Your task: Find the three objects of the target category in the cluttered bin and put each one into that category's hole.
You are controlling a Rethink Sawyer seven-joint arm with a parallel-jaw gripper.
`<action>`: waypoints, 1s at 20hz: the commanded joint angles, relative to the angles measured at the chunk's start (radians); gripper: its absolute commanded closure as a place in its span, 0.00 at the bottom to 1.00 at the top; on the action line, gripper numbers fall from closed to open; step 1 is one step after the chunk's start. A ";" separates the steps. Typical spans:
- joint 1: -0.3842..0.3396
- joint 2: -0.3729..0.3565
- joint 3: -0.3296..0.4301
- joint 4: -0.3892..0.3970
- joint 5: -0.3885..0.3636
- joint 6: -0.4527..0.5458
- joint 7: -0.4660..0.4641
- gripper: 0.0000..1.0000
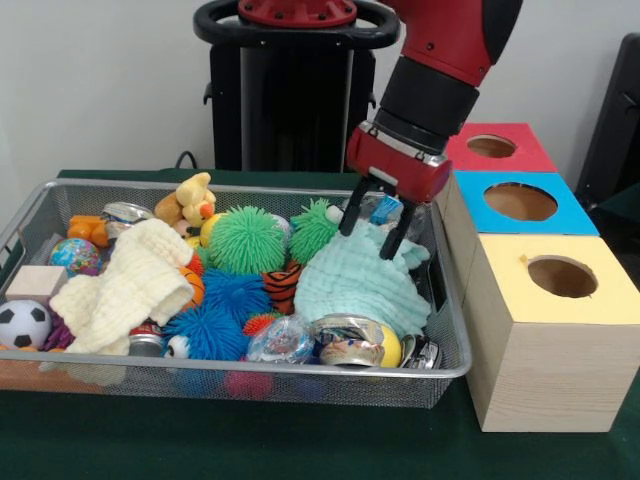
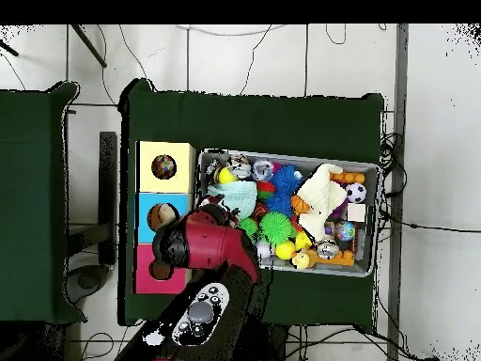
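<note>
My gripper (image 1: 368,242) hangs open over the right end of the wire bin (image 1: 200,364). Its black fingertips (image 1: 346,228) sit just above a crumpled mint-green cloth (image 1: 355,285). Nothing is held between them. A small blue and white item (image 1: 386,208) lies just behind the fingers. Three hole boxes stand to the right of the bin: red (image 1: 525,150), blue (image 1: 560,215), yellow (image 1: 520,300). In the overhead view the red arm (image 2: 211,243) covers the gripper and the bin's corner beside the red box.
The bin holds green spiky balls (image 1: 247,240), blue spiky balls (image 1: 235,295), a cream knitted cloth (image 1: 125,285), a yellow plush (image 1: 190,200), shiny cans (image 1: 350,340), a soccer ball (image 1: 22,325) and a wooden block (image 1: 35,283). Something dark shows inside the yellow box's hole (image 2: 164,167).
</note>
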 commanded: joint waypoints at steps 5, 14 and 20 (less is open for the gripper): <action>-0.091 0.037 0.088 0.055 -0.024 -0.214 0.138 0.00; -0.066 0.059 0.054 0.044 -0.003 -0.223 0.122 0.00; -0.014 0.049 -0.002 0.069 -0.002 -0.284 0.142 0.00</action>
